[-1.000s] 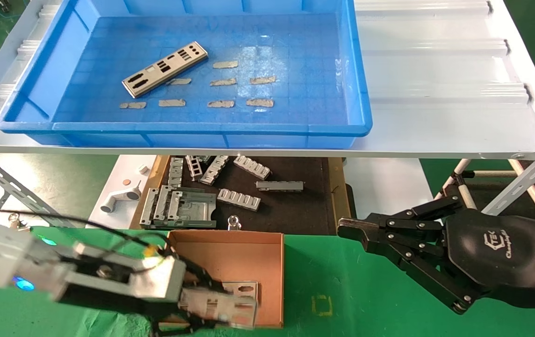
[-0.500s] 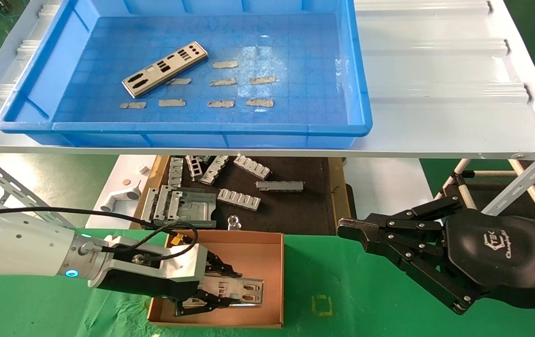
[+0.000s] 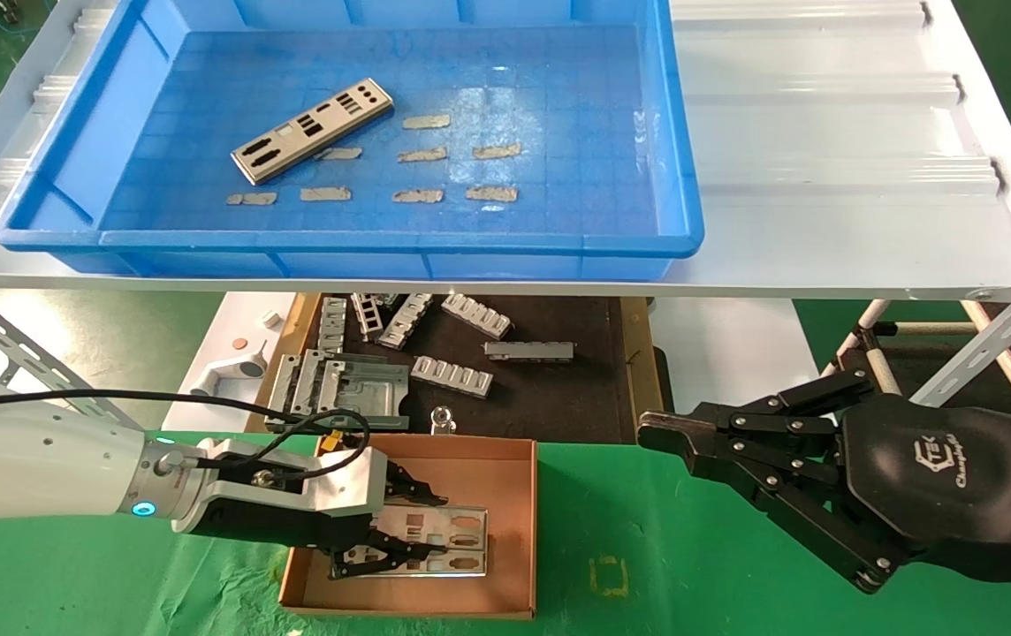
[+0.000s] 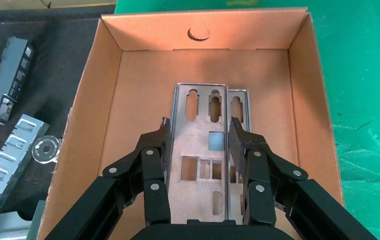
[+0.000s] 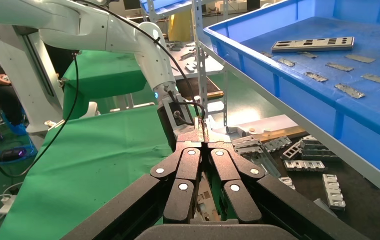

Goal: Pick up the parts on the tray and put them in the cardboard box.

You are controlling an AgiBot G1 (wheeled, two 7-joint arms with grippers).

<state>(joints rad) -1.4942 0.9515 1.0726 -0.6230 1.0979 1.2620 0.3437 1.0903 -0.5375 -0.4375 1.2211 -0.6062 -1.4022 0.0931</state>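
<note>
Clearly thin, stiff and light, the plate point(image 4: 200, 150) sits low inside the cardboard box point(image 4: 128, 80) over another, pinched by its long edges in the left gripper point(image 4: 200, 137). One plate point(image 3: 312, 131) lies in the tray point(image 3: 673, 177). Right gripper point(image 3: 660, 433) hangs pressed together, idle.

— So what kind of place are you running this in?
— You're in a factory workshop: metal shelving rack point(image 3: 824, 256), ribbed brackets point(image 3: 451, 375) on the mat point(image 3: 558, 389) below it, green cloth benches point(image 5: 98, 165).
</note>
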